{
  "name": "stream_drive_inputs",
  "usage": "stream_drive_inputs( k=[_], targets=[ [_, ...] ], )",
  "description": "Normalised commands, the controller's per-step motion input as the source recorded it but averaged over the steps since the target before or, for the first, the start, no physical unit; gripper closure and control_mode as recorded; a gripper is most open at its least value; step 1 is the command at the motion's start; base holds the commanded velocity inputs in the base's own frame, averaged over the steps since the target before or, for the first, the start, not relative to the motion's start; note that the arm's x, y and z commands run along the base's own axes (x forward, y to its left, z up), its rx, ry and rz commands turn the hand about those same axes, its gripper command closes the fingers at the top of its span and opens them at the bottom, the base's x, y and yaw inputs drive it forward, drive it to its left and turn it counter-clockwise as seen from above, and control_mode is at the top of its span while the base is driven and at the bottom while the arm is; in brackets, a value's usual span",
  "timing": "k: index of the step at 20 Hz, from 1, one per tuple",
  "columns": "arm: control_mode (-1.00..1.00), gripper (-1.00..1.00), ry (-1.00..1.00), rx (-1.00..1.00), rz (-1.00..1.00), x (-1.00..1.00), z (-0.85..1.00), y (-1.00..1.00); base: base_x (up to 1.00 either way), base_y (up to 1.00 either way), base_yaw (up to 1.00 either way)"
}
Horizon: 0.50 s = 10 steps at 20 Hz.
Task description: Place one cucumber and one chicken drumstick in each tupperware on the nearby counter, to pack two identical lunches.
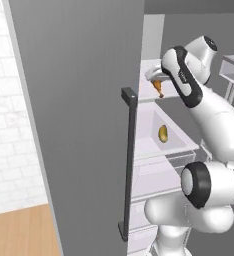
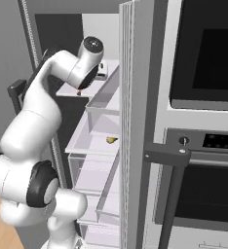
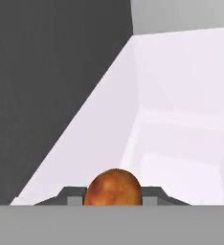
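Gripper [image 3: 113,201] clamped on glossy, bulbous golden-brown chicken drumstick [image 3: 114,187] between its dark fingertips, smooth white fridge shelf [image 3: 181,158] beyond it, matte grey door panel [image 1: 79,115] alongside, rounded yellowish item [image 1: 163,133] in drawer below.

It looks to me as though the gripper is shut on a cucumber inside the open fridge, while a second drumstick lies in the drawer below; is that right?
Not quite: the gripper is shut on a chicken drumstick, golden-brown in the hand view, not a cucumber. The rest holds: it is inside the open fridge, and a second drumstick lies in the drawer below.
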Motion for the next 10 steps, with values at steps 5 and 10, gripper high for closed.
stream_drive_inputs(
  k=[5, 10],
  targets=[
    [-1.0, 1.0, 0.08, -0.03, -0.23, -0.83, 0.18, -0.01, 0.0, 0.0, 0.0],
    [-1.0, 1.0, 0.01, 0.0, -0.18, -1.0, 0.1, -0.11, 0.0, 0.0, 0.0]
  ],
)
